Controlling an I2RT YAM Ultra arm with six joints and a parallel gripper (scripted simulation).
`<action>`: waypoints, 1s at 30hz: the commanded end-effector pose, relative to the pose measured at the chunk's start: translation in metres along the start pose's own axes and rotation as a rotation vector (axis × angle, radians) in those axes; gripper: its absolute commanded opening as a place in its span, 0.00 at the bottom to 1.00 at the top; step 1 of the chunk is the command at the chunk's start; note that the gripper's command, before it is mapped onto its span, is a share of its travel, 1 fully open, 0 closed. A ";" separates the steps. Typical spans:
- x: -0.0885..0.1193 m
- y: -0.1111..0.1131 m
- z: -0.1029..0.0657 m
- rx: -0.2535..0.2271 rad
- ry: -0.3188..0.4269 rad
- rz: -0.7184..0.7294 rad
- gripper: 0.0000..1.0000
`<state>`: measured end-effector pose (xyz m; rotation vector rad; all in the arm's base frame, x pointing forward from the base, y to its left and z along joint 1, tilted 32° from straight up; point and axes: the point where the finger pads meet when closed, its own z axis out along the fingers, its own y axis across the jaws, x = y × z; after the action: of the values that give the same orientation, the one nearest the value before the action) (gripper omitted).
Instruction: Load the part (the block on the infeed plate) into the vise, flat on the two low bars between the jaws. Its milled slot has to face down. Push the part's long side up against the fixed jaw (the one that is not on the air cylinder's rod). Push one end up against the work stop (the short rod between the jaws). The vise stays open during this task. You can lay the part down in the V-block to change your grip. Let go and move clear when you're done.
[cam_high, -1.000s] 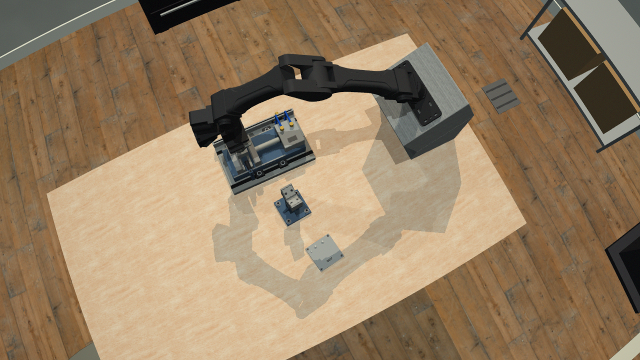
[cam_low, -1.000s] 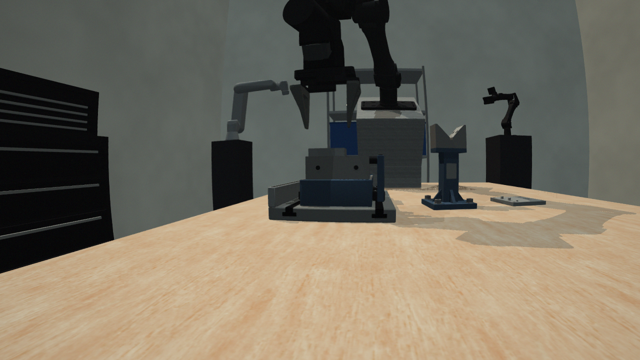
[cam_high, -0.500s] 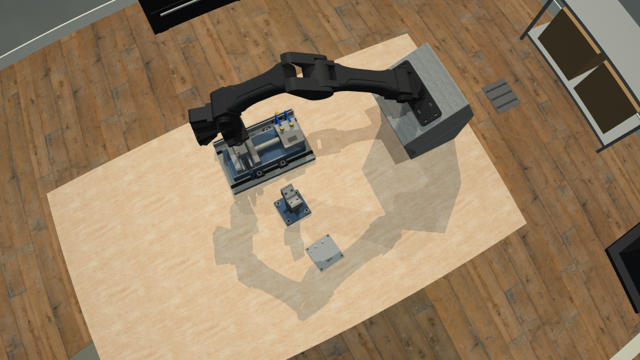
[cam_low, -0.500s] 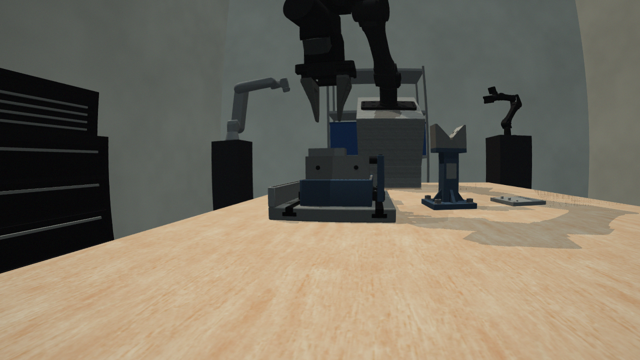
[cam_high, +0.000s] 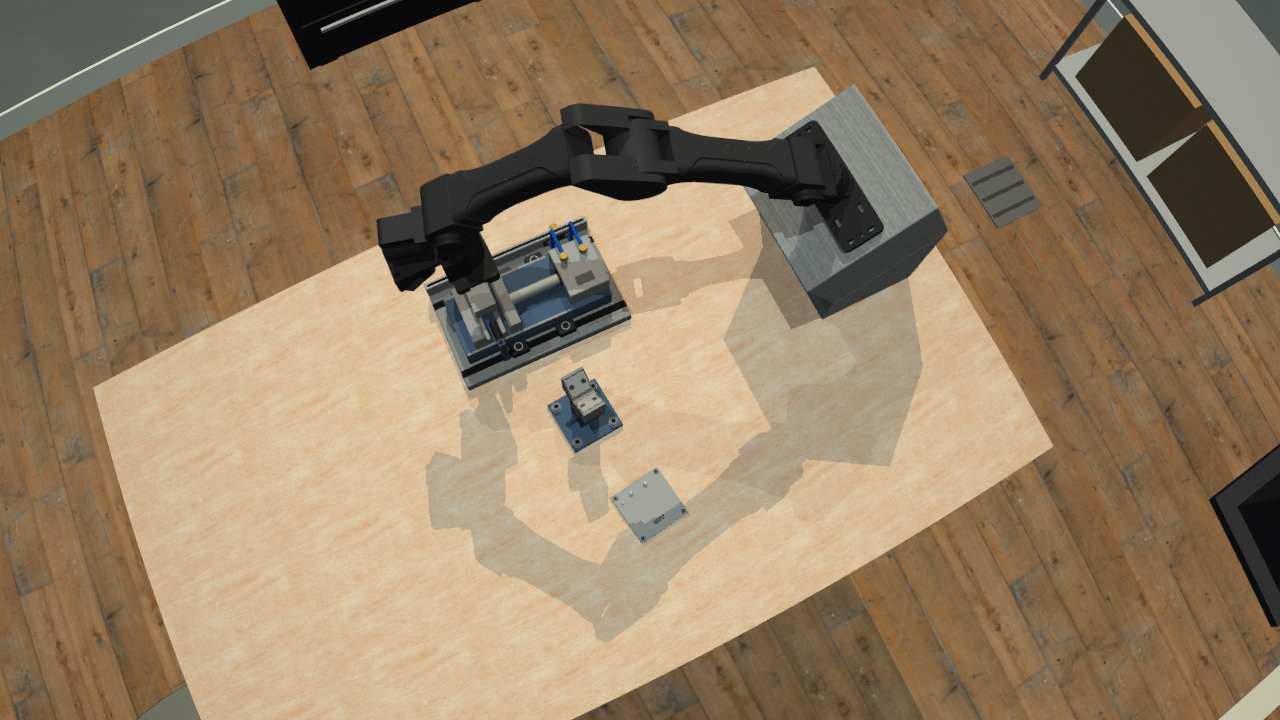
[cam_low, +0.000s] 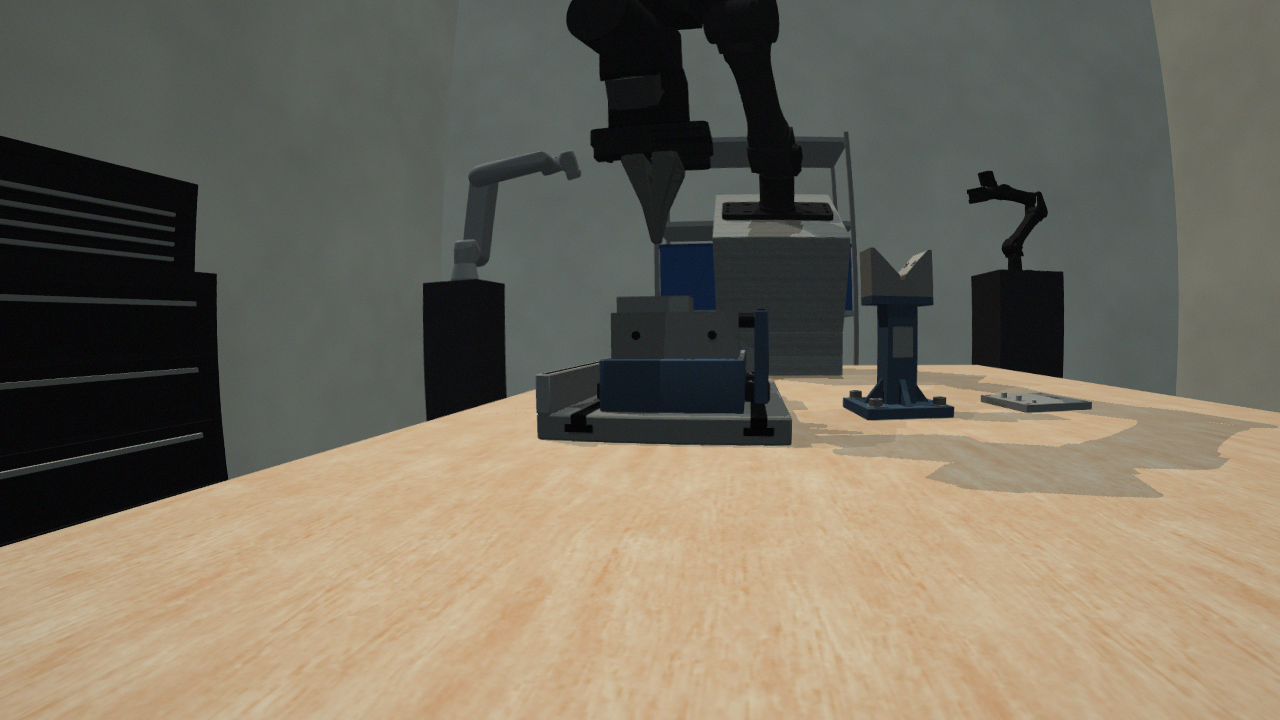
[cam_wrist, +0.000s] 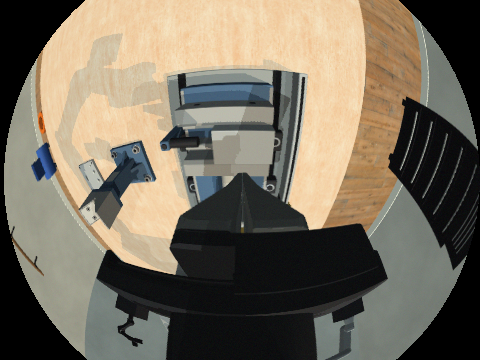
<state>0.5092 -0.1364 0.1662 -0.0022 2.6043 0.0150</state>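
Observation:
The part, a grey block (cam_high: 483, 298) (cam_low: 655, 303) (cam_wrist: 243, 145), lies between the vise jaws, its top above the fixed jaw (cam_low: 666, 338) (cam_wrist: 220, 116). A thin dark strip shows between block and fixed jaw in the wrist view; contact is unclear. The work stop, a black rod (cam_wrist: 185, 143) (cam_low: 746, 319), points at the block's left end in the wrist view, with an apparent small gap. The moving jaw (cam_wrist: 199, 170) is on the other side. The slot and low bars are hidden. My gripper (cam_low: 657, 240) (cam_wrist: 242, 175) is shut, empty, above the vise and clear of the block.
The V-block (cam_high: 586, 401) (cam_low: 897, 288) (cam_wrist: 107, 205) stands empty on its blue post beside the vise. The infeed plate (cam_high: 653, 510) (cam_low: 1038, 402) holds no block. The air cylinder end (cam_high: 583, 275) carries blue hoses. The vise base has a raised side rail (cam_low: 568, 389).

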 end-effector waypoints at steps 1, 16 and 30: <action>-0.016 -0.006 -0.029 0.018 -0.060 -0.003 0.00; -0.016 -0.006 -0.029 0.018 -0.060 -0.003 0.00; -0.014 -0.037 -0.027 0.009 -0.060 -0.020 0.00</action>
<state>0.5037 -0.1889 0.1642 0.0410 2.5976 -0.0032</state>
